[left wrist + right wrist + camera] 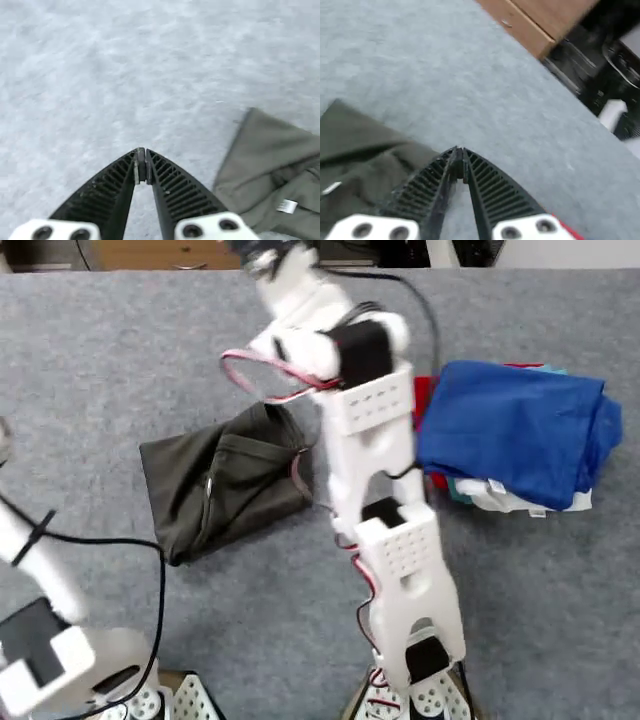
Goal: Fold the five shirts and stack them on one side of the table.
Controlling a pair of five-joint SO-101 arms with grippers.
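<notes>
Table: we see a grey felt-like table cover [100, 360] under all things.
Left arm: the white left arm [40, 570] stands at the near-left corner in the high view. A thin black cable [110, 540] runs from it toward the ctr.
Left gripper: in its own wrist view the left gripper [140, 172] has its two black ribbed fingers pressed tip to tip, w/ nothing btw them. It hangs over bare cover. The dark olive folded fabric shirt [272, 165] lies off to one side, apart from it.
Olive shirt: in the high view this shirt lies flat at ctr-left, well apart from the pile. We note a small white tag [286, 205] on it in the left wrist view.
Right arm: the white right arm [385, 540] goes from the near edge at ctr toward the far side, btw the olive shirt and the pile. Thin red-and-white wires [250, 370] loop out beside its upper part.
Right gripper: the right gripper [459, 165] also has its fingers closed together, and we see nothing held. It hangs over the cover just beside the olive shirt's edge.
Pile: on the right side lies a stack of folded shirts, w/ a bright blue shirt [510, 425] on top. Under it show a red edge [424, 395], a white layer [500, 498] and a bit of teal [458, 495]. We cannot tell how many layers there are.
Background: brown wooden furniture [540, 20] stands beyond the far table edge.
</notes>
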